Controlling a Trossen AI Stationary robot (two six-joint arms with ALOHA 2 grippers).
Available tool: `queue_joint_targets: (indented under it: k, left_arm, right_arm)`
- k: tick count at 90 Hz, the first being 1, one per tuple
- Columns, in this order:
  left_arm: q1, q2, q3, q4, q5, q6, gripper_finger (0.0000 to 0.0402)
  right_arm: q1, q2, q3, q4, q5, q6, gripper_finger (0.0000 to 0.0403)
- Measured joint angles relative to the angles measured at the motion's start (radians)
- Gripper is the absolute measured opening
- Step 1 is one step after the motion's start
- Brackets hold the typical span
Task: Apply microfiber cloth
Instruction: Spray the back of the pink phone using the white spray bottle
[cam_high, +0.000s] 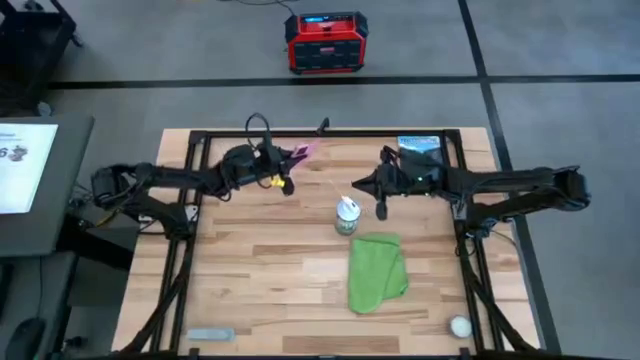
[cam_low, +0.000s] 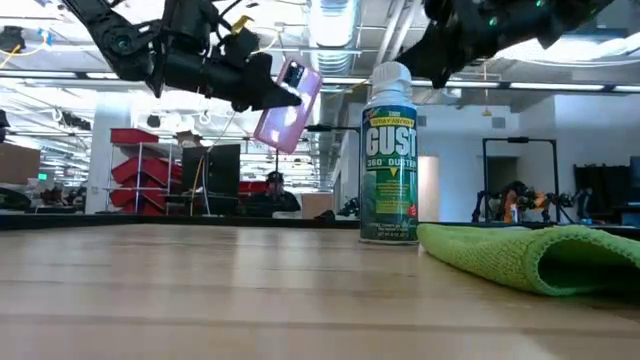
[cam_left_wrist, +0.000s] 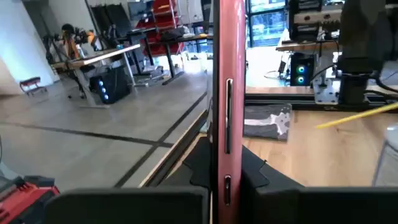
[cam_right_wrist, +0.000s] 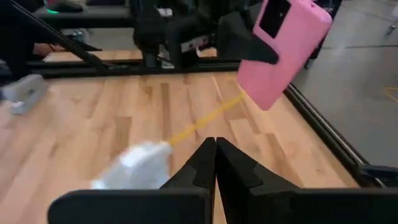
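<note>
The left jaws (cam_low: 262, 95) are raised well above the bench (cam_high: 270, 250) and pinch the pink phone (cam_low: 288, 105) by the middle of one long side, so the handset sticks out beyond them, tilted in the air. Held this way its broad faces are left bare, which looks like a pose meant to offer it up for wiping; the left wrist view sees it edge-on, squeezed between the two fingers.

Between the two arms and nearer than both sets of jaws, a duster can (cam_high: 346, 215) stands upright on the bench, its thin yellow straw pointing toward the left jaws.

The right jaws (cam_right_wrist: 215, 155) hover above the bench beyond the can, pressed together on nothing and pointing across at the phone. Nearer than the can, the microfiber cloth (cam_high: 376, 270) lies loosely folded on the bench, well apart from both arms and untouched. My reading is that the right arm must fetch it before any wiping begins.
</note>
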Motion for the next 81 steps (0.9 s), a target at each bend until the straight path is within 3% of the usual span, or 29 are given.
queue_joint_targets:
  k: [18, 37, 81]
  left_arm:
    - [-0.021, -0.094, 0.000, -0.075, -0.091, 0.032, 0.0000]
    - [-0.021, -0.208, 0.000, -0.138, -0.095, 0.043, 0.0000]
    - [-0.026, -0.206, 0.000, -0.104, -0.090, 0.032, 0.0000]
  right_arm:
    - [0.033, 0.057, 0.073, -0.080, 0.004, 0.005, 0.0000]
    - [0.039, 0.136, 0.157, -0.112, 0.003, -0.017, 0.0000]
    - [0.037, 0.183, 0.319, -0.379, 0.002, -0.058, 0.0000]
